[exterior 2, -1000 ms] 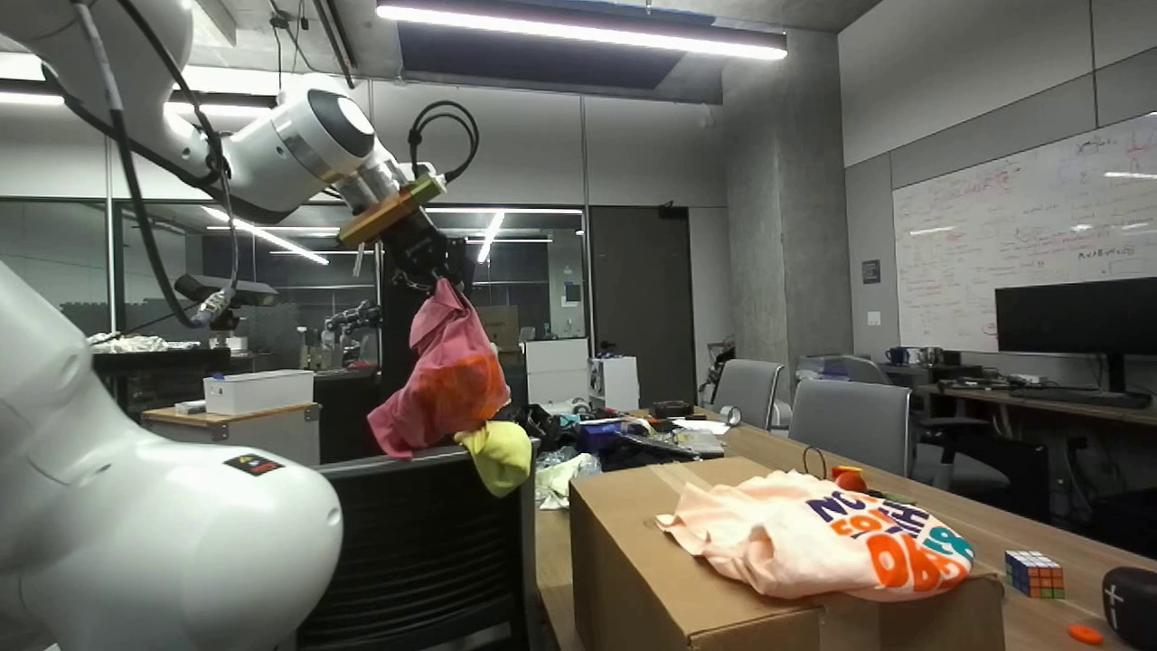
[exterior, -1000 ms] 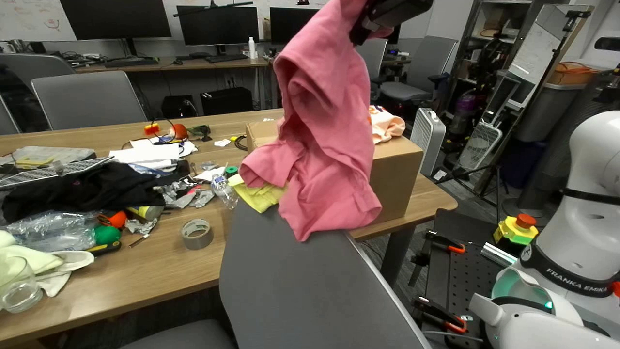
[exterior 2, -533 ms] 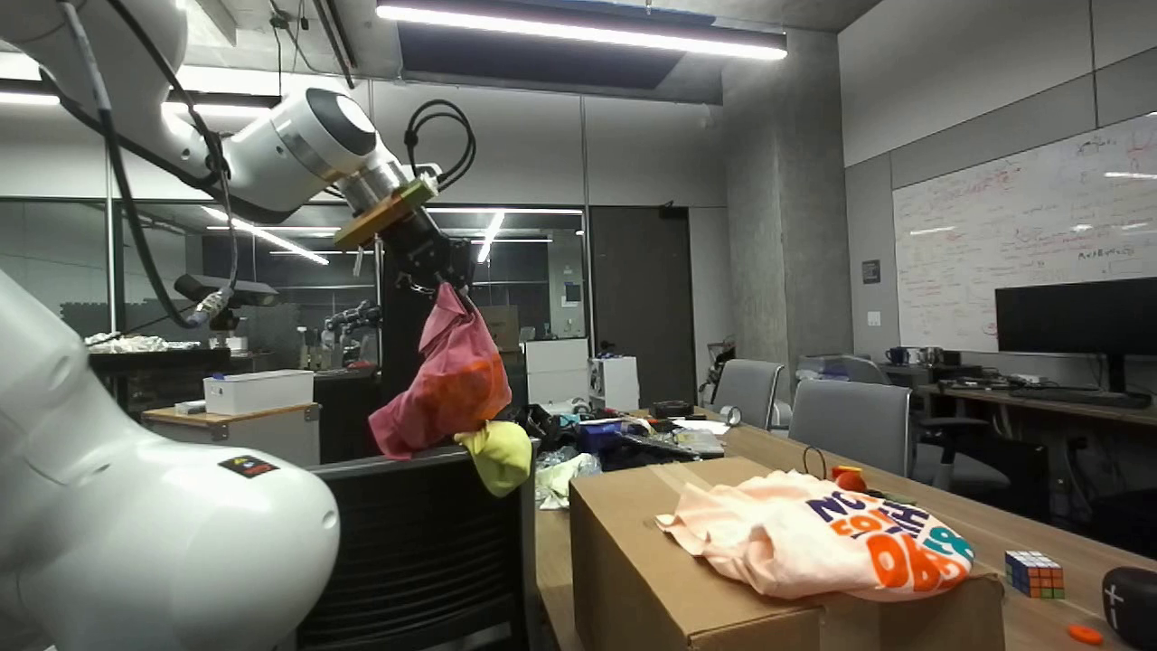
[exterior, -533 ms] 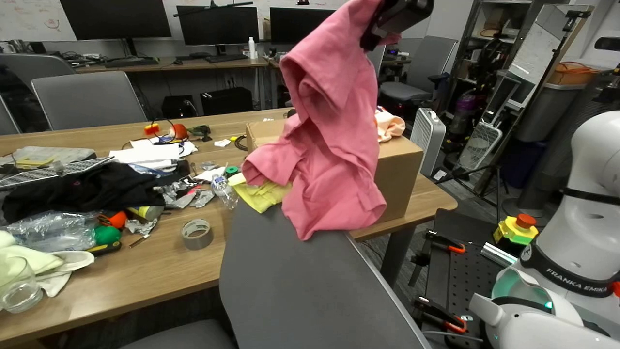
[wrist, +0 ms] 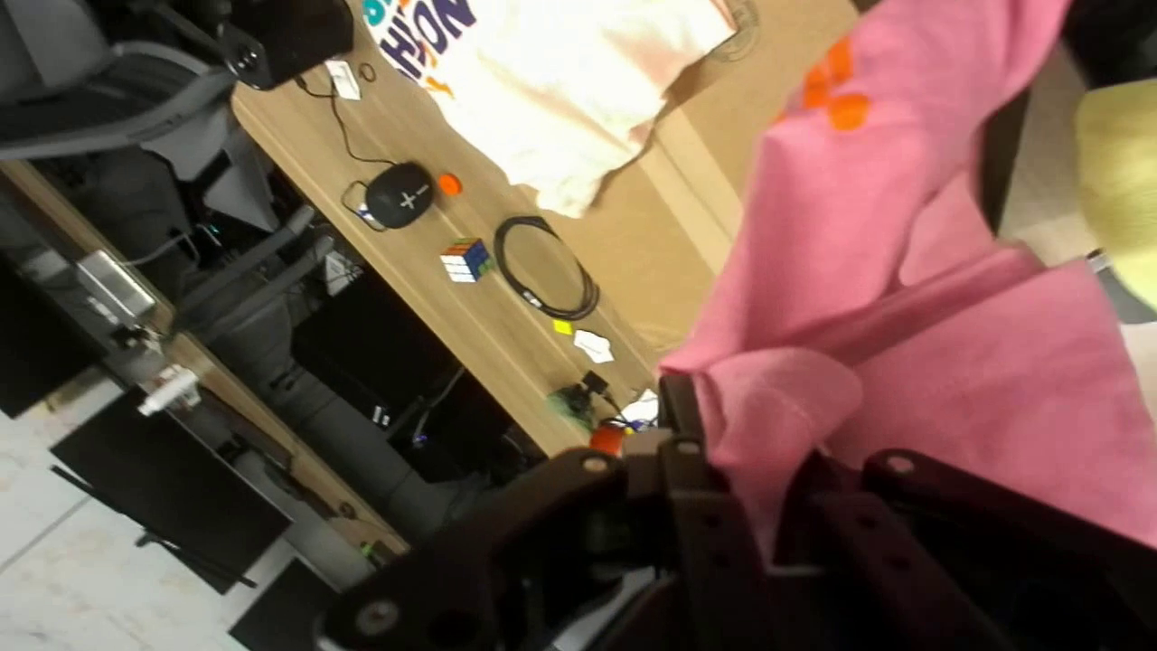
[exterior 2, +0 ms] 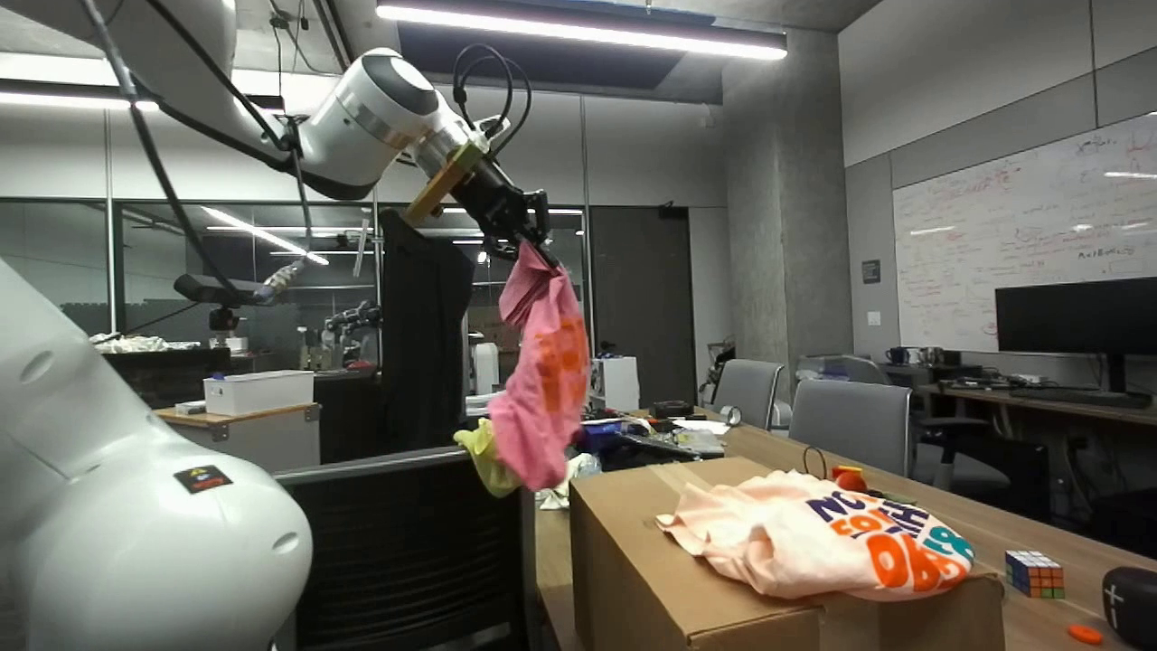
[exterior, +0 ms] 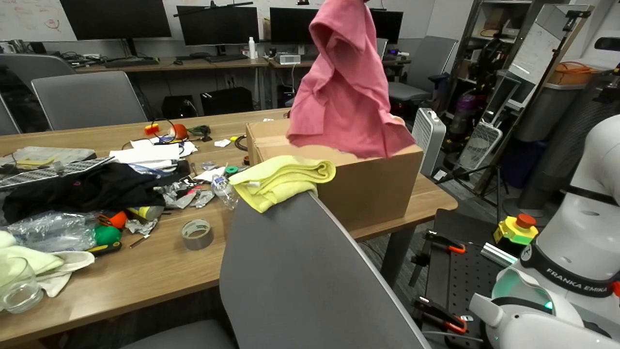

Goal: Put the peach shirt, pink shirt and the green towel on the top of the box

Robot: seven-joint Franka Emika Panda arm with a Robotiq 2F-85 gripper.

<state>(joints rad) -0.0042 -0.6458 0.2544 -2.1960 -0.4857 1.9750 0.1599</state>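
Jaws clenched on a bunched fold of the pink shirt (exterior 2: 547,380) hold it up, the cloth hanging below them in loose folds with orange print on one face. In an exterior view its lower edge shows in front of the box (exterior: 368,194); whether the two touch, I cannot tell. The peach shirt (exterior 2: 813,533) lies crumpled on top of that box, its lettering facing up. Draped over the top of a grey chair back (exterior: 300,271) near the box is the green towel (exterior: 281,179), yellowish and folded. On the wooden worktop (exterior: 145,276), which bears the box, a puzzle cube (exterior 2: 1035,574) and a black speaker (exterior 2: 1134,606) sit close by. The wrist view shows a coil of black cable (wrist: 589,297) beside the box. A roll of grey tape (exterior: 198,241) lies flat on the worktop near the chair back. Above the shirt, the white arm (exterior 2: 348,136) slopes down to the jaws.
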